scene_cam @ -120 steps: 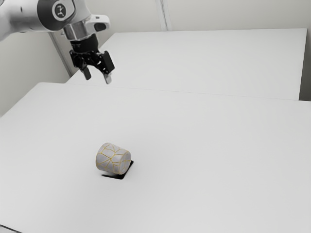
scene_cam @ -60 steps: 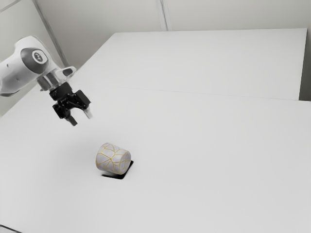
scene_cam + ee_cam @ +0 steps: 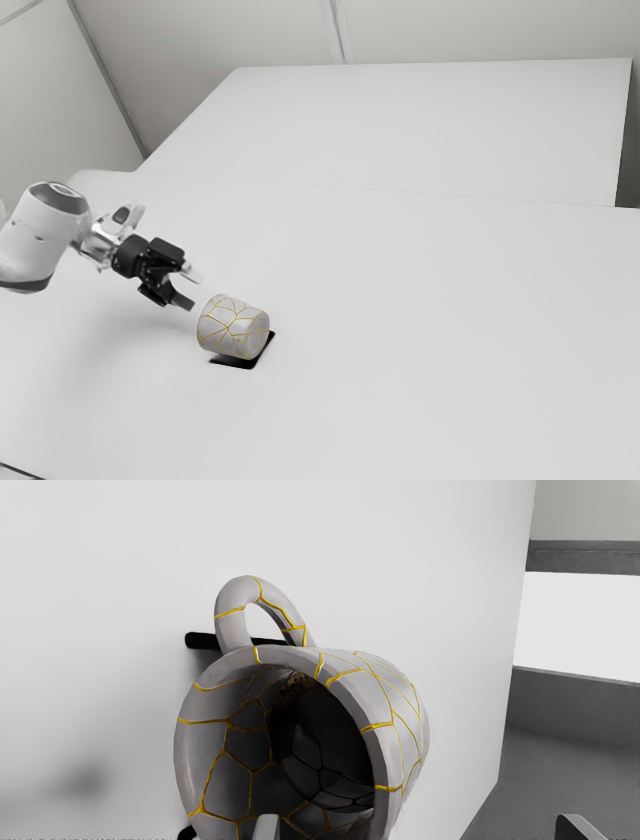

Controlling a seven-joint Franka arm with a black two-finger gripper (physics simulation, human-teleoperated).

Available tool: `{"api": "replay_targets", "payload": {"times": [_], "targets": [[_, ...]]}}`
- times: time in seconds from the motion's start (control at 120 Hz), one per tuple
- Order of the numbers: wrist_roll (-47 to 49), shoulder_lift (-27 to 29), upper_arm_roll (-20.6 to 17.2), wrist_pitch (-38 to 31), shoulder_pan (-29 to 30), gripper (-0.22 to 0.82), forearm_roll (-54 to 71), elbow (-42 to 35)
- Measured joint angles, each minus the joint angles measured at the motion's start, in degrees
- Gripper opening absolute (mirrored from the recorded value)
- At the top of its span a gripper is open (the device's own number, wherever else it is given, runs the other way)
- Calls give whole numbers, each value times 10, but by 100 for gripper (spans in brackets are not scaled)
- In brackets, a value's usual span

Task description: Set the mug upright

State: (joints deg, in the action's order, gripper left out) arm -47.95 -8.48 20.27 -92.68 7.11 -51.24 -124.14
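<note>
I've got the mug lying on its side on the table, mouth towards my gripper, which is just beside it, fingers wide apart, gripping nothing.

No words, labels, brands, numbers or signs could be read in either view. The arm bore a small round emblem on its dark cap, seen at a steep slant in the exterior view, and its mark was too small to make out.
</note>
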Motion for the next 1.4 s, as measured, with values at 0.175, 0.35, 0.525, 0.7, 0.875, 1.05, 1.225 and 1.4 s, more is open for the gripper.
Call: {"api": "replay_targets", "payload": {"times": [0.175,0.35,0.525,0.7,0.875,1.05,1.225,1.4], "targets": [[-37,37,-5,-32,0,60,-29,-60],[-45,33,-29,-73,3,60,-55,-81],[-21,39,-57,-109,-1,60,-80,-106],[5,46,-65,-123,-2,26,-87,-109],[25,48,-66,-127,0,-2,-87,-108],[40,56,-78,-122,3,-12,-88,-85],[53,71,-126,-112,16,-13,-71,-29],[70,77,-192,-122,26,-15,76,59]]}}
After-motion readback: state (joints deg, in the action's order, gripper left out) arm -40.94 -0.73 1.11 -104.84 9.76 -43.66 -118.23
